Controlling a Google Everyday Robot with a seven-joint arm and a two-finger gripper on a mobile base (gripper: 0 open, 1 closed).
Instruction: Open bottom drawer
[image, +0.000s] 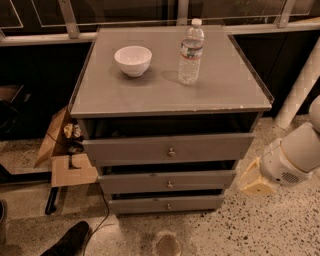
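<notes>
The grey cabinet (170, 95) has three drawers. The bottom drawer (150, 204) has the slimmest front, with a small round metal knob (168, 206) at its centre. It sits close to the floor, under the mid-sized drawer front (145, 182) and the tallest one (135, 149). Dark gaps show above each front. My white arm (290, 160) hangs at the right of the cabinet, level with the middle drawer, with a tan part (255, 183) facing the cabinet's side. My gripper itself shows in this view.
A white bowl (133, 60) and a clear water bottle (191, 50) stand on the cabinet top. An open cardboard box (67, 150) sits at the cabinet's left. A dark shoe (67, 240) is at the bottom left. A white post (300, 85) stands at right. The floor is speckled.
</notes>
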